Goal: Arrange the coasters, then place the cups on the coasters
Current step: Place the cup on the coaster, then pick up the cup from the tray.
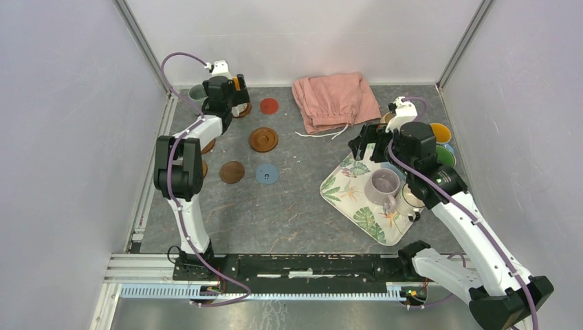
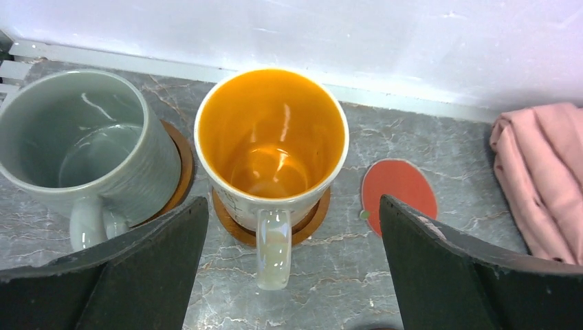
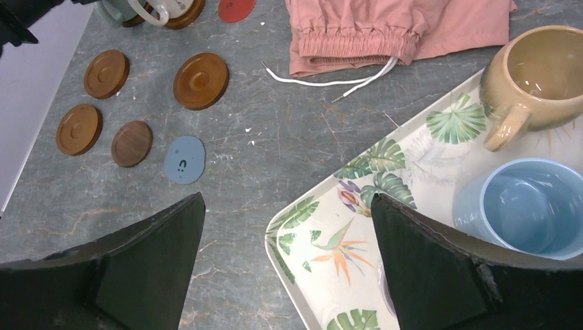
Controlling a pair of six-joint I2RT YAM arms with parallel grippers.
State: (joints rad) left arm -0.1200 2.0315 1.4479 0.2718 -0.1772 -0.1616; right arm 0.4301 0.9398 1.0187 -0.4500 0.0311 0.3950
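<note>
My left gripper [image 2: 293, 206] is open at the back left, its fingers either side of the handle of an orange-inside cup [image 2: 271, 130] without touching it. That cup stands on a brown coaster [image 2: 313, 220]. Beside it a grey-green cup [image 2: 75, 137] sits on another brown coaster [image 2: 182, 165]. A red coaster [image 2: 399, 192] lies bare to the right. Several more brown coasters [image 3: 201, 80] and a blue coaster [image 3: 184, 159] lie bare mid-table. My right gripper [image 3: 289, 206] hangs open and empty over the tray's [image 3: 385, 172] left corner. On the tray stand beige [image 3: 543, 72], light blue [image 3: 529, 206] and lilac [image 1: 382, 185] cups.
A pink cloth [image 1: 335, 100] with a white drawstring lies at the back centre, between the coasters and the tray. Orange-inside [image 1: 440, 132] and green-inside [image 1: 445, 157] cups stand at the tray's far right. Walls close in the table on three sides.
</note>
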